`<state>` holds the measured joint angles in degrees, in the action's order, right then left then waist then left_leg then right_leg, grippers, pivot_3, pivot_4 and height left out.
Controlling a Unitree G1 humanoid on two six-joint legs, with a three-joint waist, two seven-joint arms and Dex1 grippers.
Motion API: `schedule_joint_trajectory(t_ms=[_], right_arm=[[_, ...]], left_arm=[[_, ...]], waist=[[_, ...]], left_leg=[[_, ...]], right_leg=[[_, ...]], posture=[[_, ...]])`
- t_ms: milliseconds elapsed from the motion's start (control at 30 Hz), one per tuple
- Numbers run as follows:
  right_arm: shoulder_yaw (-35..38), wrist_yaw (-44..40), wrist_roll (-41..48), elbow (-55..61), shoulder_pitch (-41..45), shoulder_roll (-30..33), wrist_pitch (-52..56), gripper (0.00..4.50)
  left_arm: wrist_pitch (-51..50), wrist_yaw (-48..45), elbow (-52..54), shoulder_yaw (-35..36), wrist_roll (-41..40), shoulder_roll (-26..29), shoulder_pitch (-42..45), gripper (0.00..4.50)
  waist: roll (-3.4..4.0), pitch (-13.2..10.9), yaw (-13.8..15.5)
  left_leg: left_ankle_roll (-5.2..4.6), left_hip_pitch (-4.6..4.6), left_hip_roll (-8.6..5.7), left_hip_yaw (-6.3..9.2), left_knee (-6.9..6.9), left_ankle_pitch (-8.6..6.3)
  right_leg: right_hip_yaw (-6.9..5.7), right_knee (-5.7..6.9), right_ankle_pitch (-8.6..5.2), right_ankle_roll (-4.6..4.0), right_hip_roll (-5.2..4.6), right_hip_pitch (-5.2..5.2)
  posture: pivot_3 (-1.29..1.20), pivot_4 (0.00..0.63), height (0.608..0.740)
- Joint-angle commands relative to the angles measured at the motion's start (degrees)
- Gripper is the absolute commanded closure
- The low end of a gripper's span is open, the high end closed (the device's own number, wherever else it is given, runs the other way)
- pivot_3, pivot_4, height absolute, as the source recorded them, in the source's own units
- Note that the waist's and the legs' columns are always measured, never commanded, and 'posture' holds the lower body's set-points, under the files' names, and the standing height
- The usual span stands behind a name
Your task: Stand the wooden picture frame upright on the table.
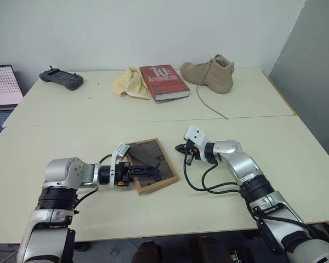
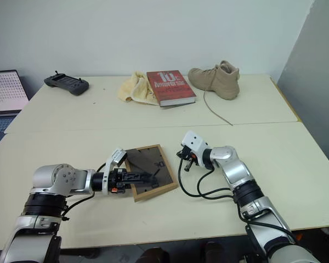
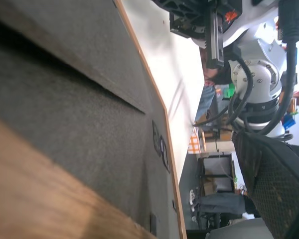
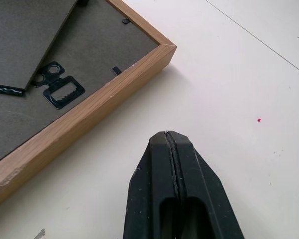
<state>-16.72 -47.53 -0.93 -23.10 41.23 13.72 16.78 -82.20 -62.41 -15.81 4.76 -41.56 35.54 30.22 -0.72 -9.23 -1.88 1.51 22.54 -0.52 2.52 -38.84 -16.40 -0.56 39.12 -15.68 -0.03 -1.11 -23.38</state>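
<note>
Wooden picture frame lies face-down on near half of bench, backing up, long axis running diagonally away from robot. Left end effector is spread over its near-left part, clearly nearer; right end effector, pressed together, sits just beside the frame's right edge, not touching.

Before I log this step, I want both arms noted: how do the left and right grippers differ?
The left gripper has its jaws wide open and reaches over the dark back of the wooden picture frame. The right gripper has its jaws shut and sits just off the frame's corner, over the bare table. Both point toward the frame, which lies face down.
</note>
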Motion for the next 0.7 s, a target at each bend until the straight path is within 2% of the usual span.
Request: schedule_joint_trajectory(t_ms=[33,267,700], right_arm=[[1.83,0.73,0.57,-0.84,1.56,0.18,-1.8,4.5],[2.41,1.07,0.37,-3.62,2.49,0.4,-3.72,4.5],[2.19,1.32,0.07,-6.46,3.75,-0.29,-6.36,4.5]], left_arm=[[1.47,2.98,3.15,4.01,-1.1,0.06,-0.6,0.01],[2.25,8.82,4.14,8.99,-1.92,-1.06,0.8,0.01],[-0.91,10.78,10.74,11.04,-6.36,0.81,0.55,0.01]], waist=[[0.0,0.0,0.0],[-0.01,-0.01,0.05],[-0.02,-0.01,0.04]], left_leg=[[0.0,0.0,0.0,0.0,0.0,0.0],[0.01,0.02,-0.01,0.0,0.0,0.0],[0.02,0.02,-0.01,0.0,0.01,0.01]], right_leg=[[-0.01,0.0,0.0,0.0,0.0,0.0],[-0.01,-0.01,0.0,0.0,-0.02,0.0],[-0.01,-0.02,0.0,0.0,-0.02,-0.01]], posture=[[0.0,0.15,0.74],[0.0,0.15,0.74],[0.0,0.15,0.74]])
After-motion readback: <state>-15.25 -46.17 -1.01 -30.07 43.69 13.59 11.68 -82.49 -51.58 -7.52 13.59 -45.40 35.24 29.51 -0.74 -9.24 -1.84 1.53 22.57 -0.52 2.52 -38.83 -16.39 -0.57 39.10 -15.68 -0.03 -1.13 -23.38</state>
